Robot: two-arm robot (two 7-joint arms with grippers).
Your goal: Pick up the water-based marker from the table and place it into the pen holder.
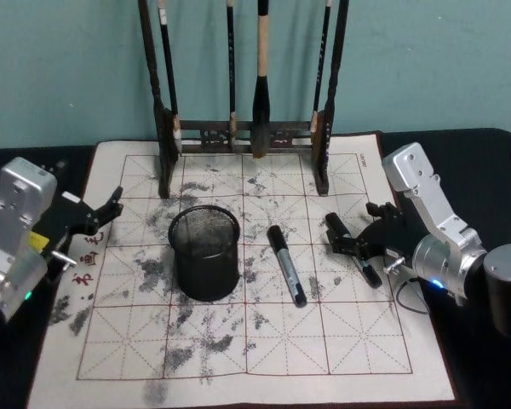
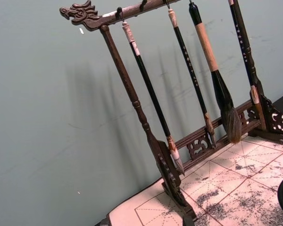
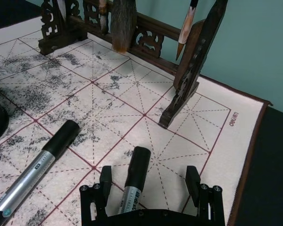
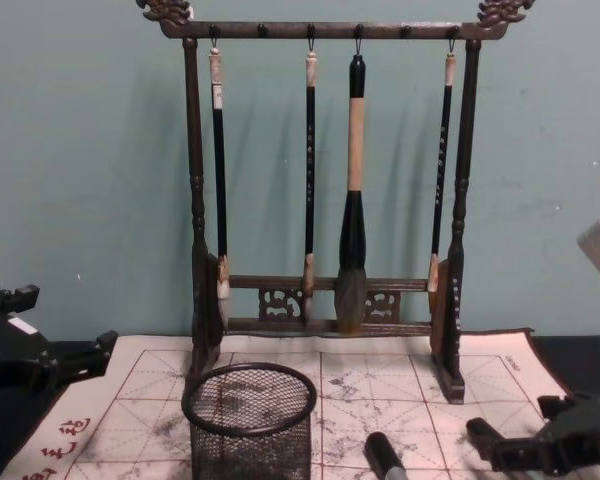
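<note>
Black-capped, the water-based marker (image 3: 137, 165) lies on the mat (image 1: 366, 358) between the wide-open fingers of your right hand (image 3: 149, 173), nearer one finger, ungripped. Centre the hand on the barrel before closing, then lift to clear the rim of the pen holder (image 1: 204, 251). Your left hand (image 1: 102, 213) sits parked at the mat's left edge.

On the gridded mat (image 1: 264, 341), the brush rack (image 1: 206, 134) stands at 12 o'clock along the far edge with four brushes (image 4: 354, 180) hanging in it. The pen holder (image 1: 204, 273) stands upright left of centre, at about 6 o'clock from the rack's left post. One marker (image 1: 286, 265) lies at 3 o'clock of the pen holder, near but apart. A second marker (image 3: 137, 167) lies further at 3 o'clock, between the spread fingers of the right gripper (image 3: 149, 172) at the mat's 3 o'clock side, while the left gripper (image 1: 111, 209) sits at the 9 o'clock edge.
</note>
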